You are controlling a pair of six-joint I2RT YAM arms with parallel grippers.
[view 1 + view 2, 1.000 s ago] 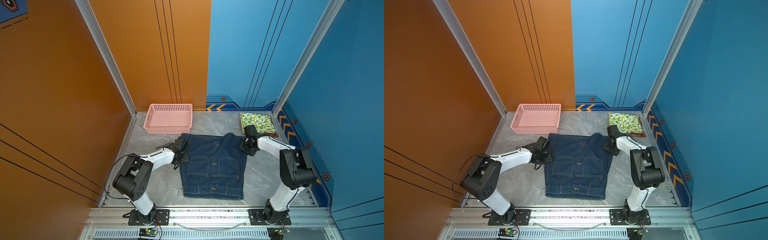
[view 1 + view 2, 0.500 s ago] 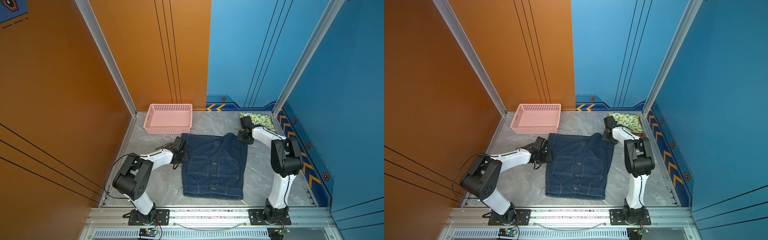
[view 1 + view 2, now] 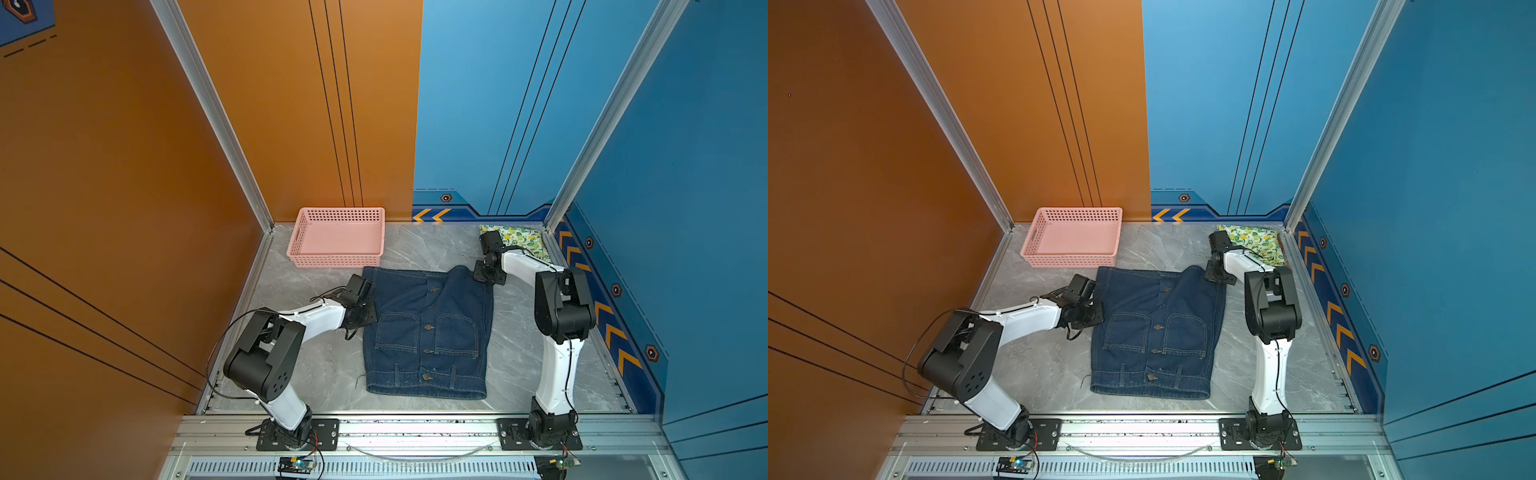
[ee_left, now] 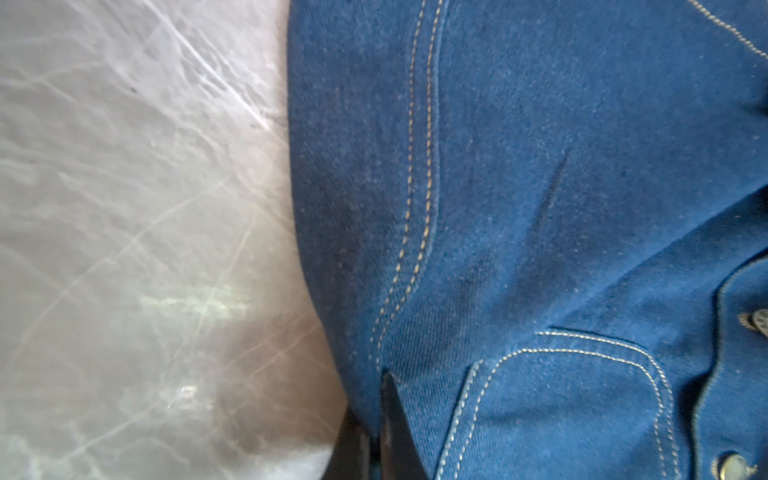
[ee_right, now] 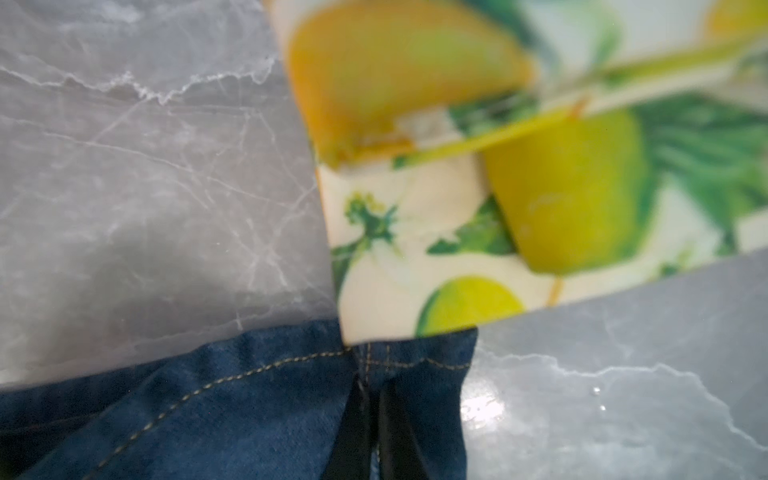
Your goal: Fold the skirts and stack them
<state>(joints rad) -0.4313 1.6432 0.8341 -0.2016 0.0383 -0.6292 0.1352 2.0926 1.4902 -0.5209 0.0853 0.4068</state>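
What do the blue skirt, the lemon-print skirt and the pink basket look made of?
The blue skirt: denim, matte, diagonal twill grain, tan topstitching. The lemon-print skirt: thin smooth woven cloth, perhaps cotton; flat print, no nap. The pink basket: moulded plastic, perforated walls, faint sheen.

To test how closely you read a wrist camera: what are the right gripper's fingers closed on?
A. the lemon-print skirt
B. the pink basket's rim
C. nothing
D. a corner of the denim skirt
D: in the right wrist view the right gripper has its fingers shut on a corner of the denim skirt; the lemon-print skirt lies just beyond them.
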